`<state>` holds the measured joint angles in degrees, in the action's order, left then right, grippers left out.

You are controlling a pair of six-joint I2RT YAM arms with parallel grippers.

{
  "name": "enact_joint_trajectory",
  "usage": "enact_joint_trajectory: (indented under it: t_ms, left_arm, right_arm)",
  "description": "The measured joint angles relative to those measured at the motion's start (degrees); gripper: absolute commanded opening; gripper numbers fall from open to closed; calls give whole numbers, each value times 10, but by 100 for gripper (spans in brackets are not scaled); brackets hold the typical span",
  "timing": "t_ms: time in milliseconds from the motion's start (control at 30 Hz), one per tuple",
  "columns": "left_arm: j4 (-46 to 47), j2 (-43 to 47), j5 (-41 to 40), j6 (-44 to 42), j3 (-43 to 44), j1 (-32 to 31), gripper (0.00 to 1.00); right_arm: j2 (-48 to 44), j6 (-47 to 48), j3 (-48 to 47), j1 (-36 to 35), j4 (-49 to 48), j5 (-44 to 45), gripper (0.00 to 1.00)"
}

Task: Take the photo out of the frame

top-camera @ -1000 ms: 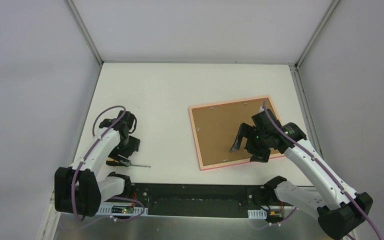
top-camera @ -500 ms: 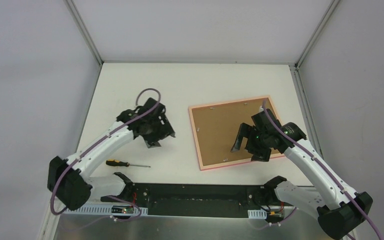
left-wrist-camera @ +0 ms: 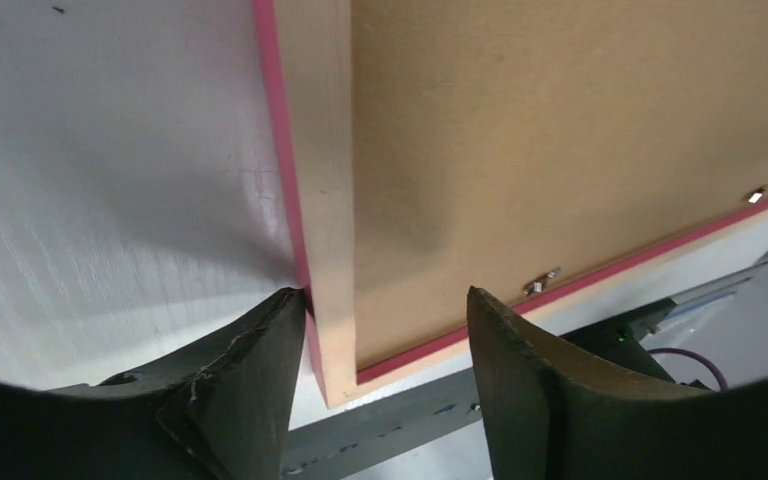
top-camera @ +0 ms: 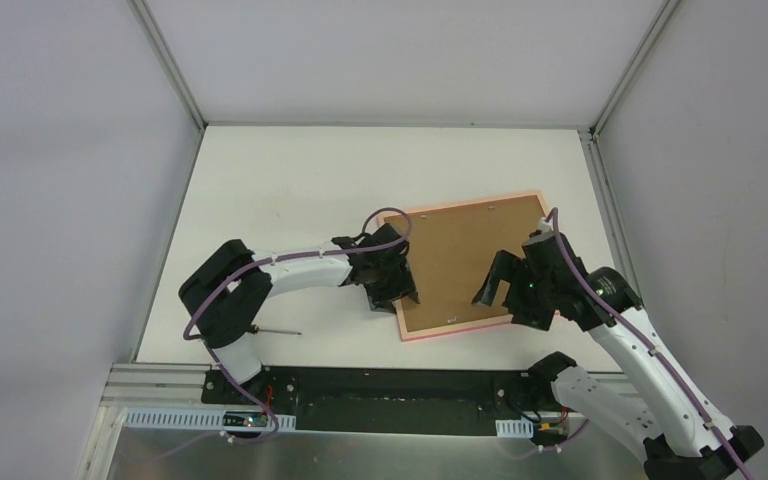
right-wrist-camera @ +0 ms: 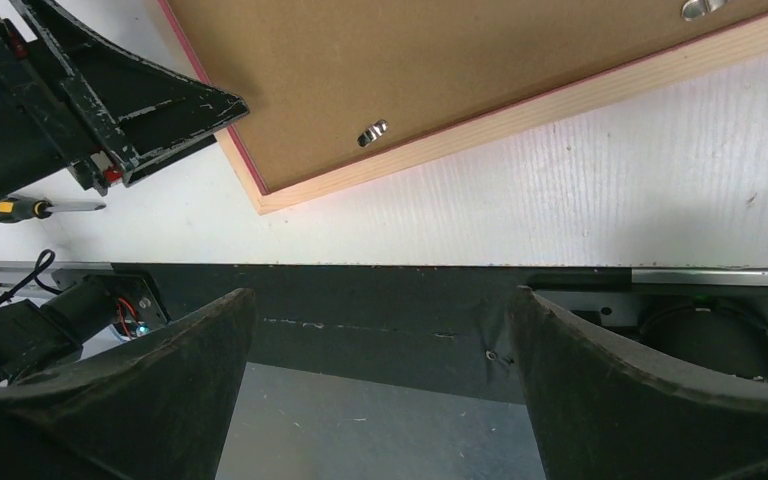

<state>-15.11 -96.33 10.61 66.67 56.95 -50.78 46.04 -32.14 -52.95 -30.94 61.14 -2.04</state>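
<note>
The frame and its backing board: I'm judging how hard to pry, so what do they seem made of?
The frame looks like pale, unfinished wood on its back, with a pink, probably painted, outer edge. The backing board looks like matte brown fibreboard or stiff card, uniform and without grain. The small retaining tabs glint like metal.
</note>
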Motion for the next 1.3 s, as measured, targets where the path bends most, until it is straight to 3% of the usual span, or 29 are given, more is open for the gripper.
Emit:
enact_joint_trajectory:
  t_ms: [300,367,433,500,600,767,933,1300]
  left_arm:
    - [-25,-17,-19,21,3,-19,24]
    - [-28,-19,-19,28,3,-24,15]
    - [-27,-21,-19,32,4,-25,7]
    - [-27,-21,-19,33,5,-25,0]
    - [-28,-21,-18,35,7,-25,0]
    - [-38,-21,-15,49,13,-25,0]
    - [-54,-19,-1,89,31,-29,0]
    - [-58,28,14,198,40,-32,0]
  right_arm:
    - [-31,-17,33,0,20,19,99]
    - [-33,-28,41,0,21,25,94]
    - [-36,-41,52,0,19,31,80]
    - [-39,-56,65,1,13,38,79]
    - [-42,-80,81,12,11,53,98]
    - [-51,-89,83,104,0,63,99]
    - [-42,-72,83,219,-17,14,99]
    - [-1,-75,122,285,-62,-90,99]
